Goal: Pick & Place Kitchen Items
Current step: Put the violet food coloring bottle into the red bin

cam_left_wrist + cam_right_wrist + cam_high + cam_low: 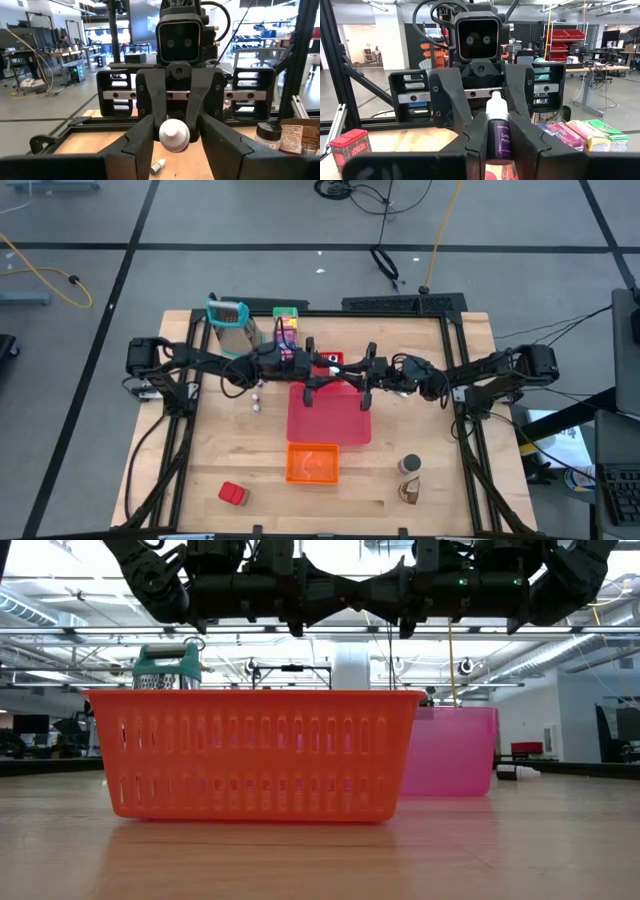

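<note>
One item in hand only: right gripper (498, 125) clamped on small purple bottle (498, 140), left gripper (175, 125) spread open around its white cap, above far rim of pink tray (330, 425). Probably an early stage. Nothing visible inside pink tray or orange basket (313, 464); red block (232, 494), jar (409, 465), brown piece (410, 492) and food boxes (287, 325) lying on table (200, 450).

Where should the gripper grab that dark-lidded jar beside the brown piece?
Come straight down and close on the round sides of the dark-lidded jar. It stands upright with bare table to either side; the brown piece crowds one side, so keep the fingers off that side.
</note>
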